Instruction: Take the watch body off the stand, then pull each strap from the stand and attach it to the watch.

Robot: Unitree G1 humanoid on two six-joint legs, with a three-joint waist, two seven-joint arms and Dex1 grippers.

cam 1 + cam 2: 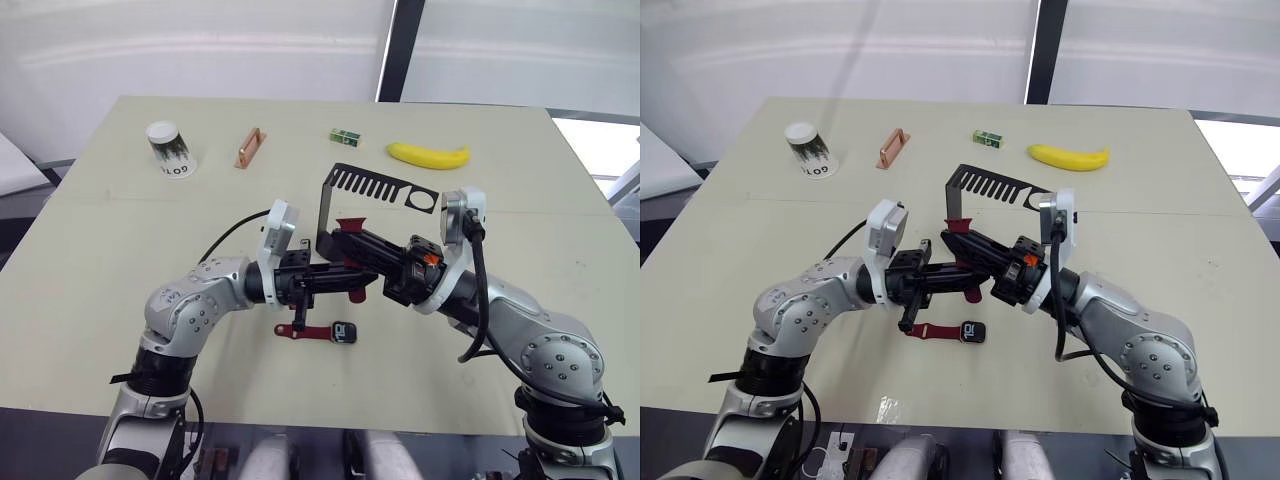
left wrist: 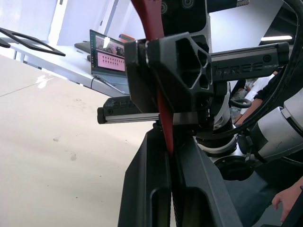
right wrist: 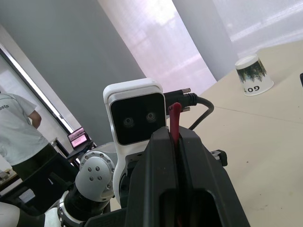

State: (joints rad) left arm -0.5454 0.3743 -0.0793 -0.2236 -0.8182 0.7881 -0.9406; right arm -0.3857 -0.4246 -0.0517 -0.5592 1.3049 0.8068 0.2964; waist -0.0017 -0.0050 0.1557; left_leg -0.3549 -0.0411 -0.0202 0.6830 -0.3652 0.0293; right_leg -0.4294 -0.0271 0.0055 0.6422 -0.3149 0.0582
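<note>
Red strap (image 1: 352,226) is pinched by both jaws together, mid-table, beside the stand (image 1: 385,186).

Both arms bent inward, forearms pointing at each other, pincers meeting just in front of the stand (image 1: 345,200) above the table (image 1: 90,250). Left pincer (image 1: 352,275) reaches in from the stand's left, fingers (image 2: 156,189) pressed together on a dark red strap (image 2: 158,90). Right pincer (image 1: 345,242) comes from the stand's right, fingers (image 3: 161,165) clamped on the same strap. Both wrists roughly level, camera housings raised. Pincers overlap, nearly touching.
</note>
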